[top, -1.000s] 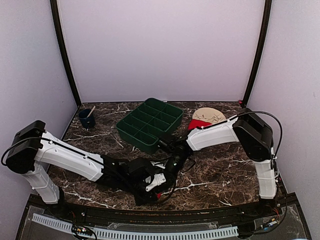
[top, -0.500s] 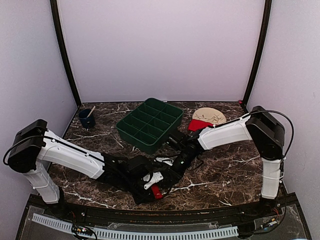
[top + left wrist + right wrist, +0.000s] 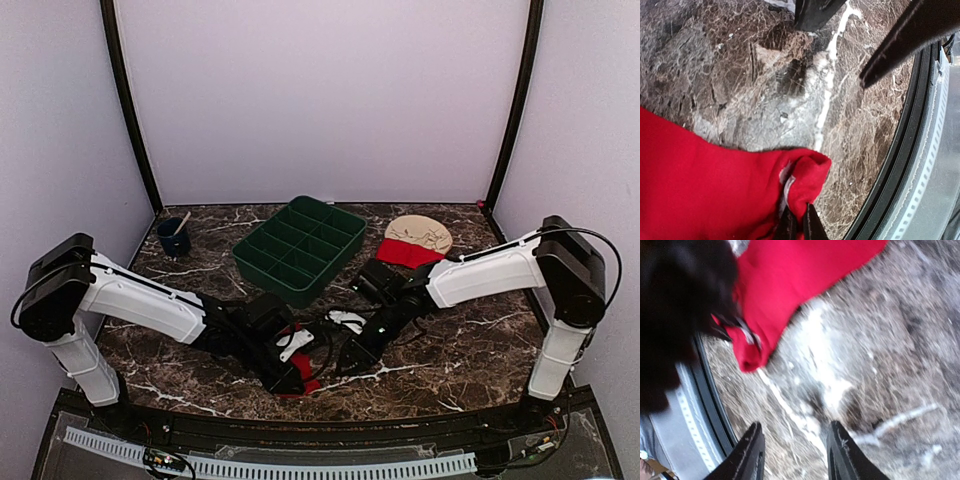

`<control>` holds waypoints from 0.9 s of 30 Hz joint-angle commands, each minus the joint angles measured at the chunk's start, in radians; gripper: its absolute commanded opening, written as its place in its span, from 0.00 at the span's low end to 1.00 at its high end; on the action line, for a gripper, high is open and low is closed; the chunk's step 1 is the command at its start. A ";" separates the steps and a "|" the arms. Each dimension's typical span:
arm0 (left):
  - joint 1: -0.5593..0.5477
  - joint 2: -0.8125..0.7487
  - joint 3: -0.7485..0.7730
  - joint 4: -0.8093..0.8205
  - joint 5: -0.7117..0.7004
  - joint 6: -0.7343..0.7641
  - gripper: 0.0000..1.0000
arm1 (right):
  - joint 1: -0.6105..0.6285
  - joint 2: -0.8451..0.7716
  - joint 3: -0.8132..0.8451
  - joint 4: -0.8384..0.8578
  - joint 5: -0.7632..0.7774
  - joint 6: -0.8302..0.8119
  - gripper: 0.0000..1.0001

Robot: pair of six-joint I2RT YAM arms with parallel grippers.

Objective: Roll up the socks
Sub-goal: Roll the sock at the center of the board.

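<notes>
From above, we are working low at the near edge of the table (image 3: pixel 450 350), both arms reaching inward so the two tools are meeting over one red sock (image 3: pixel 304 381). Our left gripper (image 3: pixel 293 358) is bearing down on it there, and the arm is hiding most of the fabric. Our right gripper (image 3: pixel 352 358) is hovering just beside it, clear of the cloth. The second sock (image 3: pixel 404 253) is lying well apart, beside the green tray (image 3: pixel 300 250) and touching a tan piece (image 3: pixel 422 231); we are judging that it is waiting its turn.

In the left wrist view, our left jaws are pressing together on a folded corner of the sock, pinching it where a white mark is showing. That hold is likely giving us an anchor from which to begin the roll.

In the right wrist view, our right jaws are standing spread, gripping nothing, pointing at bare marble short of the sock's tip. We are probably lining up to take the free end beside the left pinch.
</notes>
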 commanded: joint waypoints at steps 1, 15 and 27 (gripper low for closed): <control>0.013 -0.004 -0.051 -0.067 0.051 -0.018 0.00 | 0.009 -0.056 -0.038 0.070 0.078 0.029 0.41; 0.072 0.021 -0.062 -0.029 0.294 0.000 0.00 | 0.097 -0.204 -0.158 0.147 0.333 0.015 0.40; 0.108 0.133 -0.011 -0.065 0.450 0.023 0.00 | 0.343 -0.318 -0.195 0.203 0.615 -0.067 0.38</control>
